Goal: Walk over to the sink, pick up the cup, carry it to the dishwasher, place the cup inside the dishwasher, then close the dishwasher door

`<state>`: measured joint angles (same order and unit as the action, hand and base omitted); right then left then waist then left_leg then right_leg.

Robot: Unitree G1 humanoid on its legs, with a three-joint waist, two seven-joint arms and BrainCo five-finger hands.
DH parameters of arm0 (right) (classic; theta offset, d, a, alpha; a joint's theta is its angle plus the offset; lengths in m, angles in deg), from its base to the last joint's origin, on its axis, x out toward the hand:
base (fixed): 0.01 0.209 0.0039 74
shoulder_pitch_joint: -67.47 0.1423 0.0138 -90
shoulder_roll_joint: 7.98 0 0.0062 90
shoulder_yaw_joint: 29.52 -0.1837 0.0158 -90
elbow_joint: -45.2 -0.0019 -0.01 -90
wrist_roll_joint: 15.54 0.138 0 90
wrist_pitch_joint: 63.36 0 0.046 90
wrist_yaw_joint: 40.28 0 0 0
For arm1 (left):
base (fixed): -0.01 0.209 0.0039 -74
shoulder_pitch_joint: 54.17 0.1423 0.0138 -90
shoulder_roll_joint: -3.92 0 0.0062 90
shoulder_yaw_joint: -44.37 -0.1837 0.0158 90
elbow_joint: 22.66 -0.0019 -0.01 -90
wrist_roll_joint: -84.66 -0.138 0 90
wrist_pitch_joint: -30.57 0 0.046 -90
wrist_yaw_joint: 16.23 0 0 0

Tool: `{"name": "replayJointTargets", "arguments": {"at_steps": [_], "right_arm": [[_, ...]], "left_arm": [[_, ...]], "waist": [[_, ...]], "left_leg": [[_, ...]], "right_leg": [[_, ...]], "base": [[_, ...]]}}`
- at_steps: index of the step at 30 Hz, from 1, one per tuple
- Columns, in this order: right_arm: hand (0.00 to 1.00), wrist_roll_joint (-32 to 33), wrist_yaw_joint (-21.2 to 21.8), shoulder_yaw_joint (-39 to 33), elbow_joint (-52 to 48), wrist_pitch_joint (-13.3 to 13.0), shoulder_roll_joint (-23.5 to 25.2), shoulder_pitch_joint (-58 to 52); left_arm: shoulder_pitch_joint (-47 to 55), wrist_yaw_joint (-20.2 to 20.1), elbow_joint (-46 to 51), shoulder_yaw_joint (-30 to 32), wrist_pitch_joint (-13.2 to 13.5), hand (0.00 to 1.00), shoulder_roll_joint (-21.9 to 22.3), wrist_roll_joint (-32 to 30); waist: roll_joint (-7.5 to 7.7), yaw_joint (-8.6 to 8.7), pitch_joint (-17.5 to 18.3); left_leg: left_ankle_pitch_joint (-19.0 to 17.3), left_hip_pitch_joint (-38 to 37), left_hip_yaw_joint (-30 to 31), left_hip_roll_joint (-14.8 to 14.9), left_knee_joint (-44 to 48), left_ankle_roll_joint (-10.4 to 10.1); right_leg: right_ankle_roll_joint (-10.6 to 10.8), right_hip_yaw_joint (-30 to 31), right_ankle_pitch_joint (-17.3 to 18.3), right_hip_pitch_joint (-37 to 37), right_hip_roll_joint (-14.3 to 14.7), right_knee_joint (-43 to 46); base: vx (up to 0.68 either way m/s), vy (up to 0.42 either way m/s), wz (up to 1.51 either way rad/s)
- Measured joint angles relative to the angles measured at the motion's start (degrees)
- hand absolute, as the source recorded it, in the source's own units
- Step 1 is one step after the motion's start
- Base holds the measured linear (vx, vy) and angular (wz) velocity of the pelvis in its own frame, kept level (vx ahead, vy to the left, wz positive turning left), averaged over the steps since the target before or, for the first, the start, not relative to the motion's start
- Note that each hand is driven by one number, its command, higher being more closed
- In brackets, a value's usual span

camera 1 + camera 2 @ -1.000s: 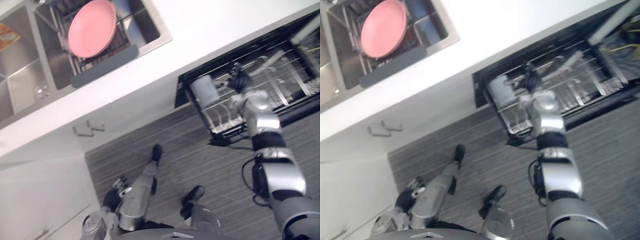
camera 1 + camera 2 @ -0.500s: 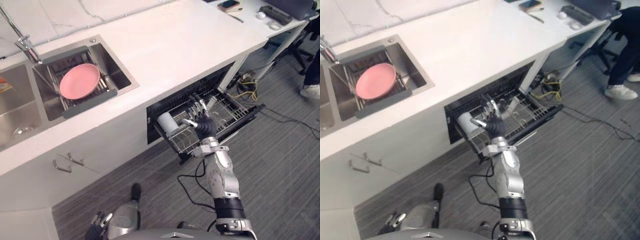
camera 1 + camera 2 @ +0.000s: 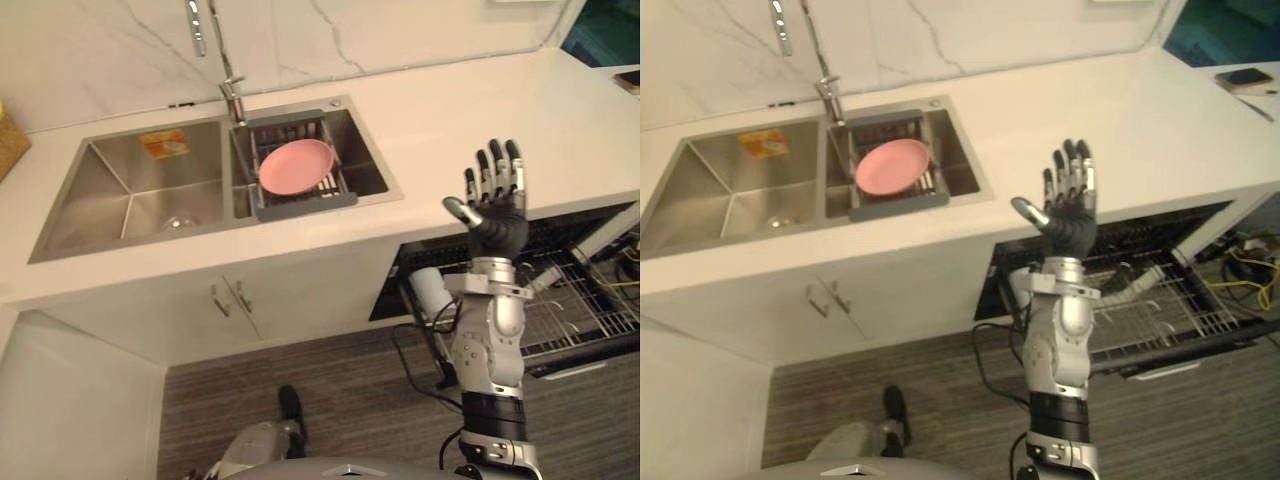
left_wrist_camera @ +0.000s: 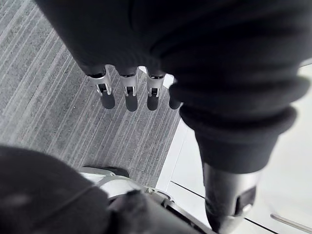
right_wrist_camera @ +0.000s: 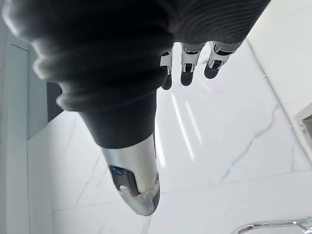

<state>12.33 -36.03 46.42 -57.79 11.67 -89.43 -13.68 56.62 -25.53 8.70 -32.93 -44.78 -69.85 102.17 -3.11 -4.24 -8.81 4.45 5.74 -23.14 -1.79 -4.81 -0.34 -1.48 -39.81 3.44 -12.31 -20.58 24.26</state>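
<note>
The pale grey cup lies on its side at the left end of the pulled-out dishwasher rack, under the white counter. My right hand is raised above the rack at counter height, well clear of the cup, open with straight fingers and holding nothing. The right wrist view has its fingers spread against a marbled wall. My left hand hangs low over the striped floor, open and empty. The dishwasher door stands open.
A double steel sink is set in the counter at the left, with a pink plate in a drainer and a tap behind. Cabinet handles sit below. A phone lies at the far right.
The camera has swung, so the whole scene has shifted. My right hand has risen from beside the cup in the rack to counter height. The cup stays in the rack.
</note>
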Motion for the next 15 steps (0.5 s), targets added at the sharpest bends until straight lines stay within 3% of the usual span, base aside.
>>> {"name": "replayJointTargets", "arguments": {"at_steps": [1,2,3,4,6,8,9,10,11,12,15], "right_arm": [[0.0,0.01,-0.85,-0.89,-2.56,-0.09,0.58,-1.29],[0.0,-0.01,-1.58,-1.35,-4.61,0.09,0.72,-1.92],[0.0,-0.05,-2.34,-2.74,-8.22,-0.79,0.1,-4.83],[0.0,-0.2,-3.79,-3.08,-9.16,-0.77,0.27,-6.15],[0.0,-1.22,-4.98,-2.85,-9.34,-0.81,0.19,-6.64],[0.0,-2.63,-5.94,-2.8,-9.61,-0.84,0.16,-7.12],[0.0,-3.14,-6.28,-2.97,-10.32,-0.98,0.04,-8.0],[0.0,-3.21,-6.34,-3.0,-10.6,-1.01,0.04,-8.27],[0.0,-3.56,-6.68,-3.02,-11.43,-1.31,0.04,-9.07],[0.0,-3.57,-6.77,-3.06,-11.41,-1.31,-0.06,-9.14],[0.0,-3.71,-7.39,-3.66,-11.33,-0.96,-1.18,-8.79]], "left_arm": [[-2.37,0.26,-1.04,-1.28,-0.05,0.0,-2.66,-0.96],[-2.74,0.23,-0.66,-1.8,0.03,0.0,-3.86,-1.49],[-3.6,0.37,-0.75,-3.0,-0.44,0.0,-5.91,-3.12],[-4.72,0.28,-0.16,-4.19,-0.26,0.0,-7.11,-3.3],[-6.08,-0.07,-0.05,-5.19,-0.17,0.0,-7.77,-4.42],[-7.2,-0.21,0.37,-7.9,0.57,0.0,-8.54,-5.5],[-7.22,-0.25,1.18,-8.6,1.69,0.0,-8.72,-5.6],[-7.22,-0.25,1.37,-8.62,1.77,0.0,-8.72,-5.64],[-7.13,-0.26,1.79,-8.67,2.14,0.0,-8.86,-6.03],[-7.09,-0.24,1.74,-8.62,2.27,0.0,-8.94,-6.5],[-6.73,-0.15,1.84,-8.86,2.81,0.0,-7.63,-7.73]], "waist": [[2.89,2.26,-0.07],[2.95,2.93,-0.24],[1.09,4.24,-0.97],[4.07,5.36,-0.63],[5.1,5.43,-0.23],[5.17,5.56,0.06],[5.34,5.66,0.71],[5.4,5.68,0.82],[5.95,5.84,1.31],[6.18,5.87,1.56],[3.68,5.67,2.6]], "left_leg": [[-6.94,0.85,1.09,-0.74,5.25,-1.59],[-9.07,2.35,3.4,0.58,14.24,1.44],[-7.79,1.07,9.36,2.02,14.46,5.55],[-5.93,-1.62,11.11,0.61,10.48,3.94],[-4.51,-4.23,12.66,-0.62,6.75,4.28],[-4.48,-6.13,15.33,-1.47,5.66,4.25],[-4.56,-6.38,16.9,-2.25,5.52,4.35],[-4.56,-6.47,17.28,-2.47,5.46,4.35],[-4.56,-6.82,18.47,-3.43,5.03,4.35],[-4.56,-7.03,18.82,-3.8,4.72,4.36],[-4.58,-7.94,19.33,-2.89,3.33,3.87]], "right_leg": [[-1.11,10.99,-2.98,6.91,-3.19,9.6],[2.86,15.87,0.89,9.6,-2.39,14.24],[6.95,19.63,8.46,10.72,2.94,15.13],[7.79,22.54,12.22,11.58,5.1,10.86],[7.61,23.49,13.0,12.62,7.73,2.53],[6.87,24.21,10.95,13.12,9.64,-4.94],[6.19,25.87,7.02,13.56,10.44,-9.32],[6.02,26.21,6.11,13.48,10.54,-10.08],[5.11,26.57,1.96,13.05,10.49,-12.94],[6.45,26.62,0.34,12.72,10.45,-14.03],[6.54,25.97,-0.95,10.28,11.81,-18.41]], "base": [[0.11,0.131,0.9],[0.22,0.071,1.34],[0.27,-0.006,1.36],[0.24,-0.005,1.33],[0.14,-0.007,0.74],[0.19,-0.057,0.75],[0.2,-0.074,0.67],[0.16,-0.08,0.62],[0.12,-0.075,0.39],[0.15,-0.103,0.43],[0.15,-0.09,0.03]]}}
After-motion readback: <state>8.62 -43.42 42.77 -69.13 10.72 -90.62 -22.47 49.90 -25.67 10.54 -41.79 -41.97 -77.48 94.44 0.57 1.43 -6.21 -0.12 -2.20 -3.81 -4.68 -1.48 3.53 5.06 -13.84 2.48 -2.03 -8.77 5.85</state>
